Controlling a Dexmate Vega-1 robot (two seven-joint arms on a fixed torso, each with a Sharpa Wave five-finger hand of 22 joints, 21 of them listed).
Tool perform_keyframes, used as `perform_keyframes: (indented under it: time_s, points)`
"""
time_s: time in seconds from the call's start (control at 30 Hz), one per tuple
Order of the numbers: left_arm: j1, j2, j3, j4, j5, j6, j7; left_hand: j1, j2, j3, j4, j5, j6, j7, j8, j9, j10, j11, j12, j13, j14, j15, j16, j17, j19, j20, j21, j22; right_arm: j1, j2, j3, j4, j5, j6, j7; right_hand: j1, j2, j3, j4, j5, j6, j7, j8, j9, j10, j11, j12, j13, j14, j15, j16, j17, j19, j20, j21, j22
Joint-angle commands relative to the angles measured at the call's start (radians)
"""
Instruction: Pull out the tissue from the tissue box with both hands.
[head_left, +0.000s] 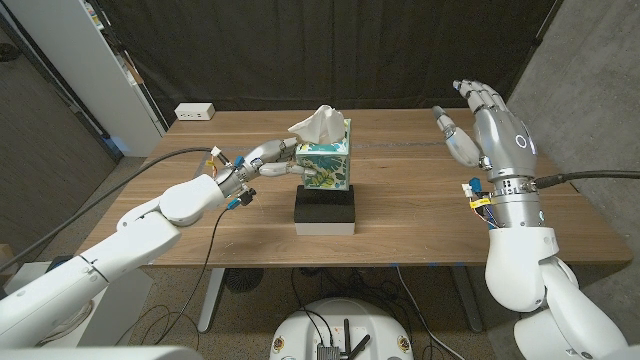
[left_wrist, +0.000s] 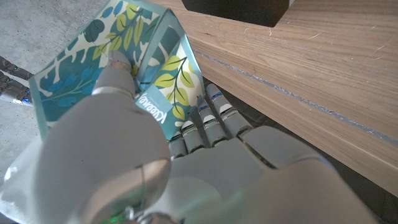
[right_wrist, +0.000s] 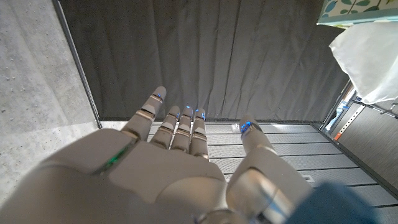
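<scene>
A teal tissue box (head_left: 328, 166) with a leaf print is held in the air above a black and white block (head_left: 325, 210) in the middle of the wooden table (head_left: 430, 205). A white tissue (head_left: 318, 125) sticks up out of its top. My left hand (head_left: 264, 160) grips the box from its left side; in the left wrist view the thumb lies on the box (left_wrist: 124, 56) and the fingers (left_wrist: 205, 121) wrap one edge. To the right of the box my right hand (head_left: 482, 122) is raised above the table, open, fingers spread and holding nothing. The right wrist view shows that hand (right_wrist: 180, 162) apart from the tissue (right_wrist: 367, 62).
A white power strip (head_left: 195, 112) lies at the table's far left edge. A dark curtain hangs behind the table. Bare wood stretches on both sides of the block.
</scene>
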Motion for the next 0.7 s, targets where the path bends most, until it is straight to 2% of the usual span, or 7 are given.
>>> perform_keyframes:
  time_s: [0.03,0.17,0.5,0.7]
  points:
    - [0.007,0.003,0.000,0.005,0.002,-0.020,0.001,0.004,0.009,0.006,0.001,0.007,0.006,-0.001,0.047,0.035,0.005,0.002,-0.003,0.004,-0.005,-0.131,-0.001,-0.001,-0.003,-0.003,-0.003,0.004,0.036,0.001,-0.066,-0.012,-0.078,-0.017,0.064,0.016,-0.003,0.001,-0.013,0.010,0.003,-0.009,0.002,0.005,-0.005,-0.002,0.000,0.005,0.009,-0.007,-0.007,0.001,0.002,0.009,0.002,0.006]
    - [0.014,0.005,-0.004,0.003,0.003,-0.027,0.003,0.004,0.009,0.006,0.001,0.007,0.006,-0.001,0.048,0.035,0.005,0.002,-0.003,0.005,-0.005,-0.131,-0.001,-0.001,-0.003,-0.003,-0.003,0.004,0.046,-0.001,-0.068,-0.017,-0.056,-0.005,0.087,0.021,-0.008,0.000,-0.022,0.011,0.001,-0.010,0.001,0.005,-0.006,-0.002,-0.001,0.005,0.007,-0.007,-0.009,0.000,0.001,0.013,0.001,0.006]
    - [0.012,0.004,-0.002,0.002,0.003,-0.025,0.000,0.003,0.008,0.006,0.001,0.007,0.005,-0.003,0.049,0.035,0.006,0.002,-0.003,0.006,-0.005,-0.130,-0.001,-0.001,-0.003,-0.003,-0.003,0.004,0.087,0.009,-0.114,-0.012,-0.102,-0.028,0.128,0.029,-0.015,-0.002,-0.039,0.013,0.001,-0.011,0.001,0.006,-0.005,-0.006,0.000,0.005,0.003,-0.003,-0.012,-0.002,-0.002,0.022,-0.001,0.007]
    - [0.000,-0.001,0.004,0.007,0.002,-0.020,-0.005,0.003,0.008,0.006,0.000,0.007,0.008,-0.001,0.051,0.035,0.006,0.001,-0.003,0.006,-0.005,-0.131,-0.001,-0.001,-0.003,-0.003,-0.003,0.004,0.106,0.010,-0.119,-0.015,-0.093,-0.038,0.168,0.033,-0.015,-0.002,-0.045,0.015,0.004,-0.014,0.001,0.006,-0.006,-0.009,0.000,0.006,0.001,-0.004,-0.013,-0.002,-0.004,0.023,-0.002,0.007]
